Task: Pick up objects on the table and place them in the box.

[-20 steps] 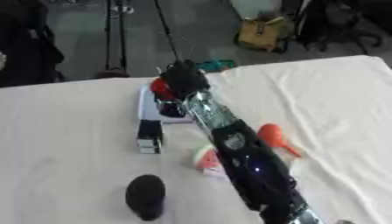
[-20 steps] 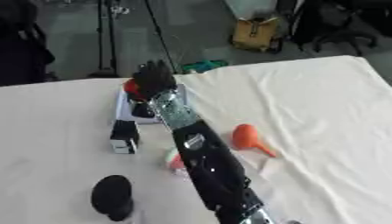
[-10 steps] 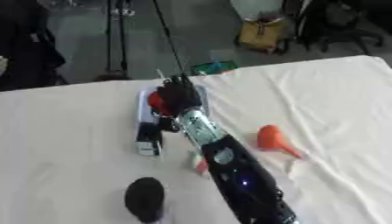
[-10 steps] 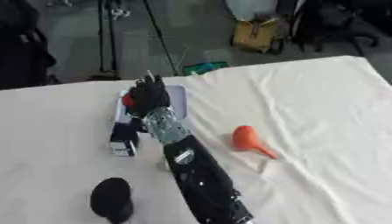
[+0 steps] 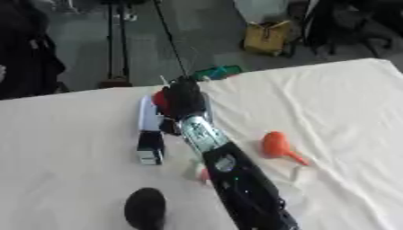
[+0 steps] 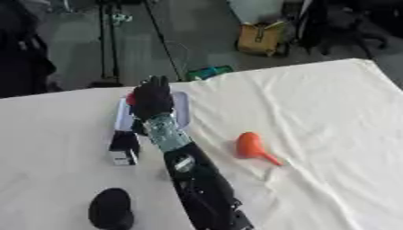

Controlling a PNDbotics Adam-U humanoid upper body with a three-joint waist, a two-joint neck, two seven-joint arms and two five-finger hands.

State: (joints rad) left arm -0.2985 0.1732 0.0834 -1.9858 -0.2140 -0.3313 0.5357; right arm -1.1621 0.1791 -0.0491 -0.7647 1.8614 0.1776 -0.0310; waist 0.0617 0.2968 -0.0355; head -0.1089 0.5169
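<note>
My right hand (image 5: 185,96) reaches up from the bottom edge and hovers over the pale, shallow box (image 6: 182,109) near the table's far side. Its dark fingers are curled on a small red object (image 5: 160,97) that shows at the hand's left side, above the box. An orange funnel-shaped thing (image 5: 275,144) lies on the white cloth to the right of my forearm. A small black-and-white block (image 5: 150,147) lies just in front of the box. A black rounded object (image 5: 144,207) sits near the front left. A pinkish bit (image 5: 201,173) peeks out beside my forearm.
My forearm (image 5: 236,184) crosses the middle of the table and hides part of the box. The white cloth (image 5: 338,103) stretches wide to the right. Beyond the far edge are stand legs (image 5: 116,54), a yellow bag (image 5: 264,38) and a green item (image 5: 218,72) on the floor.
The whole picture has barely shifted. My right forearm has swung leftward, and the hand with the red object stays over the box.
</note>
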